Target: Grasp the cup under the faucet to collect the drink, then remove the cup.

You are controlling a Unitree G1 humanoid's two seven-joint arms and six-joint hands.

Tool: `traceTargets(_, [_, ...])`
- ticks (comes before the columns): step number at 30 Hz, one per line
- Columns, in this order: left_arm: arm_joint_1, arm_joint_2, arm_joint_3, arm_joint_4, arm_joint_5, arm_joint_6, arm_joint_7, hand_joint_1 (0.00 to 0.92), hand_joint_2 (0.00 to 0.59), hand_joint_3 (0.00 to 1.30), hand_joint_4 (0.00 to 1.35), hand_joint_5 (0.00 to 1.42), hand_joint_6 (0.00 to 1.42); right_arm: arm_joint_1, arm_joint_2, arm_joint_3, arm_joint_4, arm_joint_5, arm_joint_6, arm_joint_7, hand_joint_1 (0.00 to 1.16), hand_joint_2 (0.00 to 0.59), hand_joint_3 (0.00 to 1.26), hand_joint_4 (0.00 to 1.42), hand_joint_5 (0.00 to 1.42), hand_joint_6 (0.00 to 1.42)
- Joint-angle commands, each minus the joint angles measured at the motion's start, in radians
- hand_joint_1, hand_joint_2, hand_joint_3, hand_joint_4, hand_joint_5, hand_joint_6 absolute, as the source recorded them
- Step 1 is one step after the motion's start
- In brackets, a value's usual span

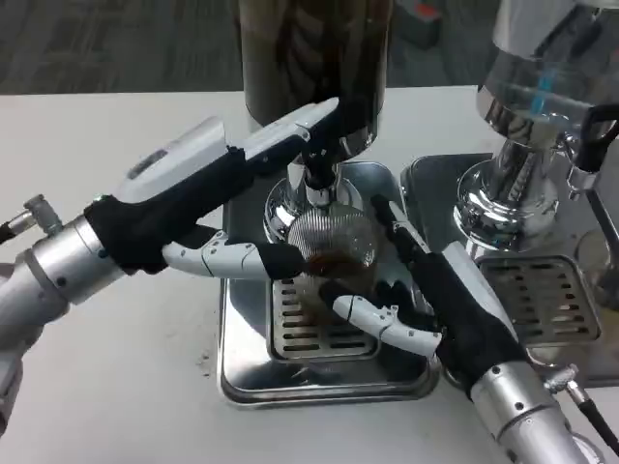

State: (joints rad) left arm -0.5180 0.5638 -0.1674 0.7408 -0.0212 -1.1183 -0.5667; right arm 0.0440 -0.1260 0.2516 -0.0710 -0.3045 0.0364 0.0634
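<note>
Two dispensers stood on the white table (pixel 116 145): the dark-bodied one (pixel 314 48) in use at centre, and a chrome one (pixel 527 126) off to the right with its own drip tray (pixel 542 290). Neither hand was near the chrome one.

Left hand (pixel 208 198) reached in from the left, its white back up, upper fingers (pixel 300 126) stretched along the faucet (pixel 319 179) area at the base of the dark dispenser. Looked like it was working the tap, but I couldn't tell whether it was pressing or just resting there. Its lower fingers (pixel 232 259) curled in toward the cup from the left side.

Right hand (pixel 426 300) came in from lower right, fingers spread round the near and right side of the cup, holding it.

Ribbed clear cup (pixel 332 244) sat right under the faucet, over the grate of the centre drip tray (pixel 319 382). Dark drink was visible in the bottom, well short of full from what I could see.

My read: filling step, mid-way. To do it well, keep the cup centred under the spout and upright, right-hand grip steady, no squeezing a thin cup. Shut off the flow before pulling the cup, then lift straight out toward the robot, clear of the left hand's lower fingers.
</note>
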Motion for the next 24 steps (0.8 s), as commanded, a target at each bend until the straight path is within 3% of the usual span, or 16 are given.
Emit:
traceTargets(1, [-0.011,-0.007,0.012,0.028,-0.018,0.015,-0.029,0.0,0.089,0.0,0.0,0.0,0.12,-0.006,0.005,-0.003,0.009,0.004,-0.027,-0.011,0.55,0.195,0.0,0.0,0.0,0.02])
traceTargets(15, [-0.022,-0.033,0.042,0.042,-0.078,0.025,-0.098,0.0,0.089,0.0,0.0,0.0,0.12,-0.008,0.007,-0.004,0.016,0.003,-0.023,-0.011,0.55,0.208,0.0,0.0,0.0,0.02])
traceTargets(18, [-0.022,-0.039,0.049,0.038,-0.099,0.039,-0.118,0.0,0.088,0.0,0.0,0.0,0.12,-0.006,0.007,-0.004,0.015,0.004,-0.023,-0.01,0.56,0.282,0.0,0.0,0.0,0.02])
traceTargets(24, [-0.023,-0.044,0.058,0.015,-0.134,0.055,-0.149,0.0,0.088,0.0,0.0,0.0,0.12,-0.006,0.007,-0.005,0.011,0.003,-0.02,-0.011,0.55,0.299,0.0,0.0,0.0,0.02])
